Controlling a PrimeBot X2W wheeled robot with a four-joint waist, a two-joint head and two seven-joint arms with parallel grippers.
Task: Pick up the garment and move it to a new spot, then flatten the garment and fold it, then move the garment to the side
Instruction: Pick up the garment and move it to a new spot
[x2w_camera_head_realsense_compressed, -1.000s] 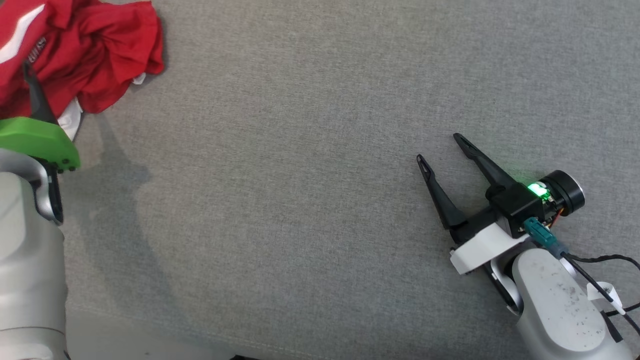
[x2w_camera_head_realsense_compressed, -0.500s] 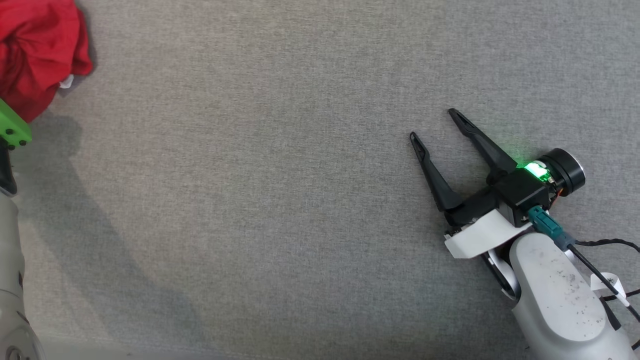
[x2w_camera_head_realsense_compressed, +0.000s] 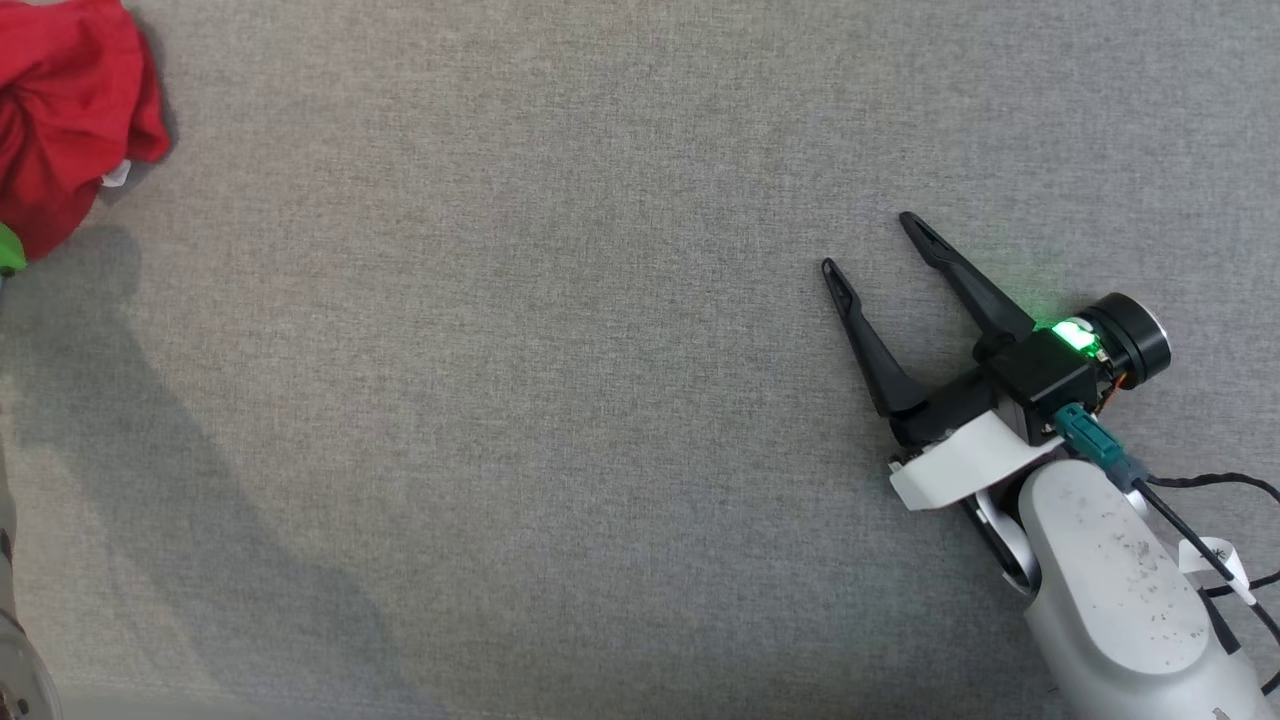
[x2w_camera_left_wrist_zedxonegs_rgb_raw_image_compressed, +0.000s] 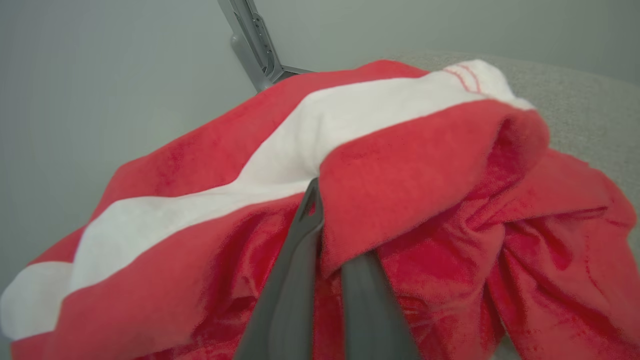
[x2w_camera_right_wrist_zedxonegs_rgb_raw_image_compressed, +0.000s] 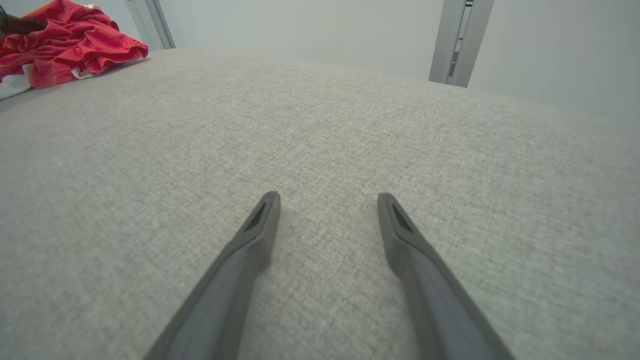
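Note:
The garment (x2w_camera_head_realsense_compressed: 70, 90) is a crumpled red heap with white bands at the far left corner of the grey surface, also seen in the right wrist view (x2w_camera_right_wrist_zedxonegs_rgb_raw_image_compressed: 70, 37). In the left wrist view my left gripper (x2w_camera_left_wrist_zedxonegs_rgb_raw_image_compressed: 320, 225) is shut on a red fold of the garment (x2w_camera_left_wrist_zedxonegs_rgb_raw_image_compressed: 425, 165), beside a broad white stripe. The fold covers one fingertip. A green part of the left wrist (x2w_camera_head_realsense_compressed: 8, 250) peeks in at the head view's left edge. My right gripper (x2w_camera_head_realsense_compressed: 869, 242) is open and low over bare surface far to the right, with nothing between its fingers (x2w_camera_right_wrist_zedxonegs_rgb_raw_image_compressed: 327, 197).
The grey fabric-covered table (x2w_camera_head_realsense_compressed: 560, 380) stretches wide between the garment and the right gripper. Metal frame posts (x2w_camera_right_wrist_zedxonegs_rgb_raw_image_compressed: 457, 42) stand behind its far edge, one near the garment (x2w_camera_left_wrist_zedxonegs_rgb_raw_image_compressed: 250, 40). The table's front edge (x2w_camera_head_realsense_compressed: 200, 705) runs along the bottom of the head view.
The head view has shifted, so the garment and left arm now sit at its left edge. My left gripper has shut on the garment. The right gripper stays open.

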